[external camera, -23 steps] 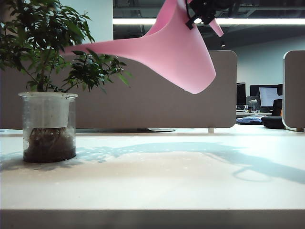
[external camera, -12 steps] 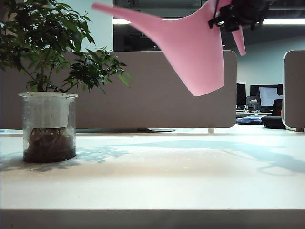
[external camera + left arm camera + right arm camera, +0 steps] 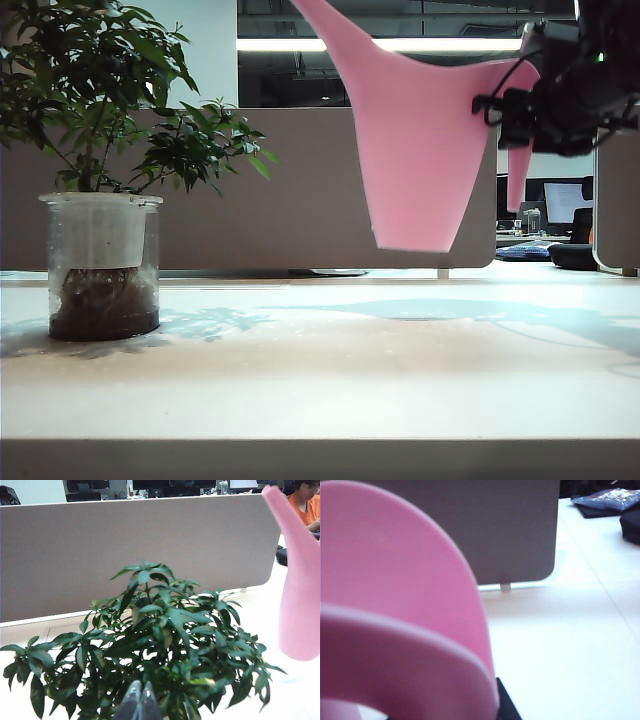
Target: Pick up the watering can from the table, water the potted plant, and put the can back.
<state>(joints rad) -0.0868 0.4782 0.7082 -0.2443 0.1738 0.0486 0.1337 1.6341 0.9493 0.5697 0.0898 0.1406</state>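
Above table (image 3: 320,370), right hand (image 3: 520,110) gripping watering can (image 3: 420,150), spout cropped, left hand (image 3: 140,705) closed

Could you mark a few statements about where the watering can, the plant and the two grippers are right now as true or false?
1. The watering can rests on the table. False: it hangs in the air, clear of the tabletop.
2. The right gripper holds the can at its handle side. True.
3. The can's spout is over the potted plant. False: the spout points up and the can is off to the plant's right in the exterior view.
4. The potted plant stands upright on the table. True.
5. The left gripper grips the pot. False: its fingertips are together, near the leaves, holding nothing.
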